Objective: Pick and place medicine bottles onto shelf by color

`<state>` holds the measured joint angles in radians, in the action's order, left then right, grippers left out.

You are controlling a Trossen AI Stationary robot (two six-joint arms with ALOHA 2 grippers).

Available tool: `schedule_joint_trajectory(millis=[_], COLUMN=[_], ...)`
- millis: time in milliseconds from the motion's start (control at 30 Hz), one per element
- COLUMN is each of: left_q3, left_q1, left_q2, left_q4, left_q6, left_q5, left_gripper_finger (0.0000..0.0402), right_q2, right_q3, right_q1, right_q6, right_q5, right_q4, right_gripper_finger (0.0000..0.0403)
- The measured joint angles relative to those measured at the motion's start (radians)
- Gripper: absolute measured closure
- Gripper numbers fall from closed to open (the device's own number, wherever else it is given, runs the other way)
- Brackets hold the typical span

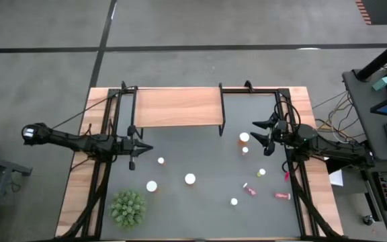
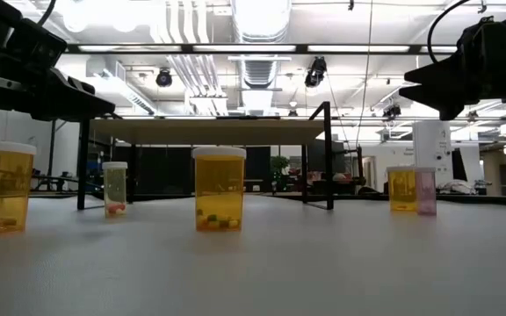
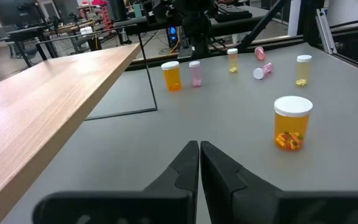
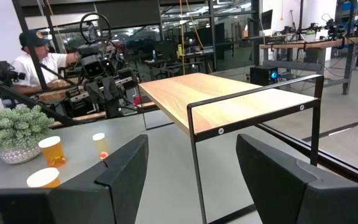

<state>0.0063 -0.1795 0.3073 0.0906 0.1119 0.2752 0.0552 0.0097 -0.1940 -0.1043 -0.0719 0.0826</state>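
You find no text you can read anywhere here. The medicine bottles [image 2: 219, 189] show bare orange, yellow or pink bodies with plain white caps and no legible label. The shelf [image 1: 177, 107] carries no marking, and the screens at the table's side are too small for you to make out any words.

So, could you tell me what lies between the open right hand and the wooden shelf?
Nothing: the right wrist view shows only bare grey table between the open right hand and the light-brown wooden shelf.
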Motion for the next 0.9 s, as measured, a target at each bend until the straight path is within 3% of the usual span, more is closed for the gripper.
schedule_joint_trajectory(millis=[400,467,533,600,700,900], left_q3=[0.0,0.0,0.0,0.0,0.0,0.0], left_q1=[0.001,0.001,0.001,0.001,0.003,0.002], left_q2=[0.0,0.002,0.007,0.009,0.008,0.013], left_q4=[0.023,0.137,0.317,0.496,0.687,0.882], left_q6=[-0.003,-0.068,-0.254,-0.409,-0.391,-0.258], left_q5=[0.008,0.018,0.02,0.028,0.072,-0.015], left_gripper_finger=[0.0402,0.0402,0.0402,0.0402,0.0402,0.0402], right_q2=[0.0,0.0,0.0,0.0,0.0,0.0], right_q3=[0.0,0.0,0.001,0.006,0.022,0.061], right_q1=[0.0,0.002,0.002,-0.001,-0.001,-0.001], right_q6=[-0.001,-0.113,-0.324,-0.337,-0.291,-0.129], right_q5=[0.0,0.006,0.031,0.021,0.018,0.018], right_q4=[0.0,0.002,0.012,0.022,0.029,0.035], right_gripper_finger=[0.0168,0.0168,0.0167,0.0167,0.0167,0.0167])
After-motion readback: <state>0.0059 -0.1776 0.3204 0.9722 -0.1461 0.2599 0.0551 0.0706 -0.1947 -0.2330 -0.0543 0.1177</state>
